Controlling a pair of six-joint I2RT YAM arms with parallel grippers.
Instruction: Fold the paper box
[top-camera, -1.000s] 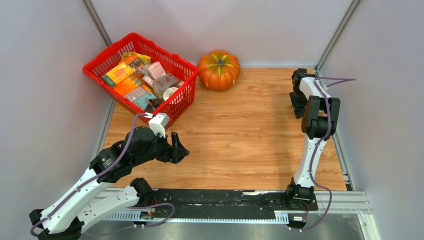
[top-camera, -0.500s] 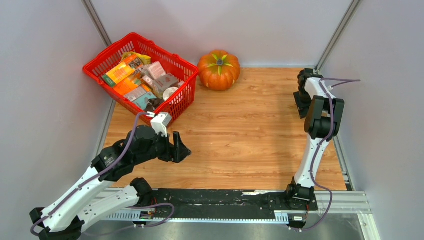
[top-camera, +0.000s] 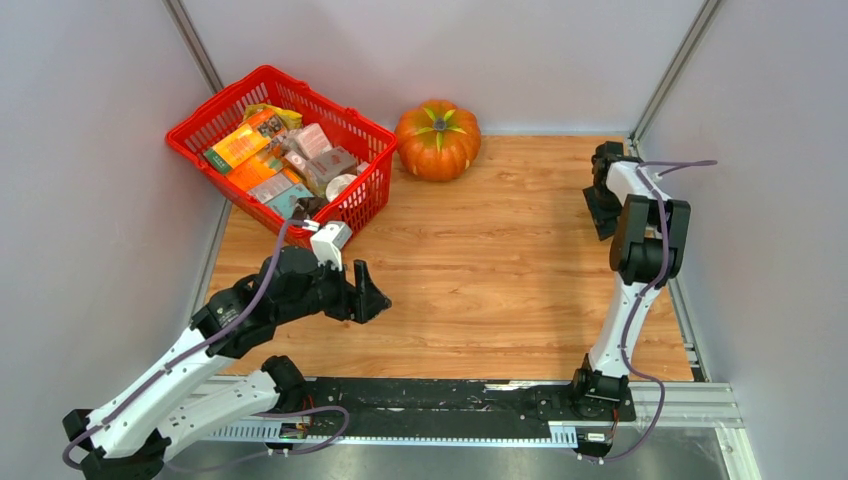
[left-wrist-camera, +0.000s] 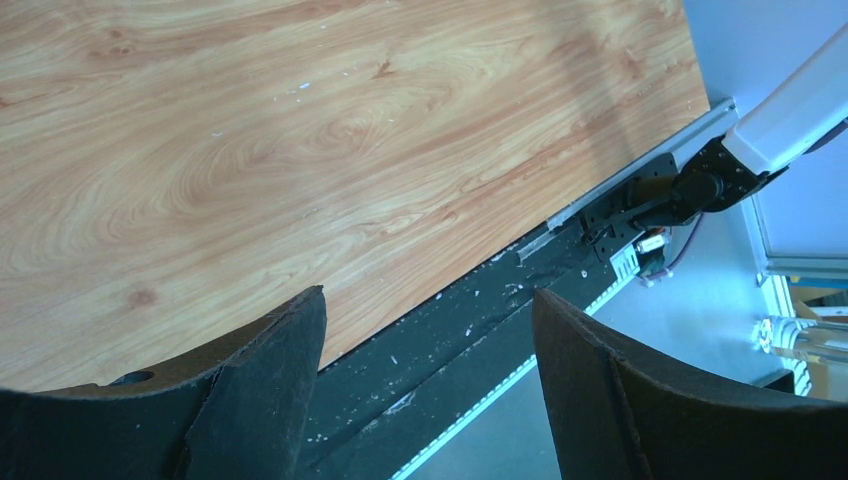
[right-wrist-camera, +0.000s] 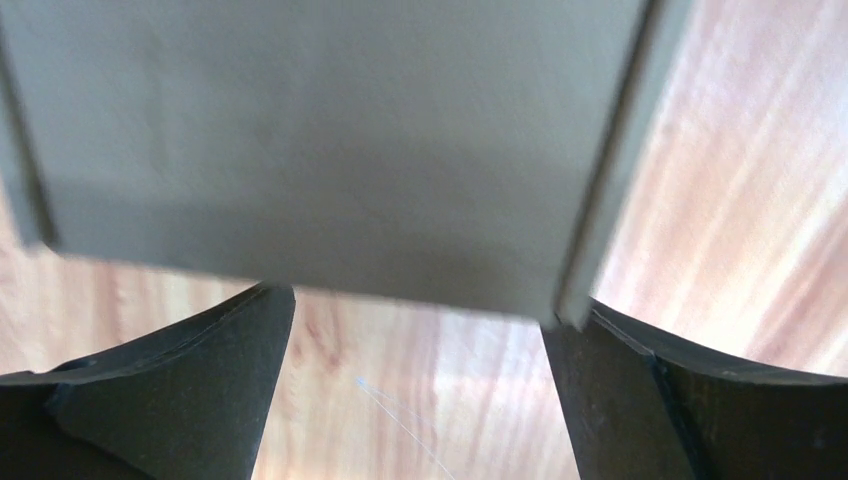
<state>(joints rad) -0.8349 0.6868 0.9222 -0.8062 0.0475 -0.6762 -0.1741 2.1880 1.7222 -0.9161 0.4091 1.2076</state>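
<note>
Right, we find the left end effector (left-wrist-camera: 430, 298) hanging well above the wooden surface (top-camera: 500, 280), just in front of the red basket (top-camera: 365, 190), its fingers (left-wrist-camera: 268, 375) spread wide with nothing held between them. Over at the far right edge, the right end effector (right-wrist-camera: 420, 310) gapes wide too, empty, nose-down just over the wooden surface. Colourful packages (top-camera: 246, 146) fill the basket, and an orange pumpkin (top-camera: 437, 140) sits just beside it at the back. As for the paper box, it is just in front of the right end effector; our right wrist view shows it.
</note>
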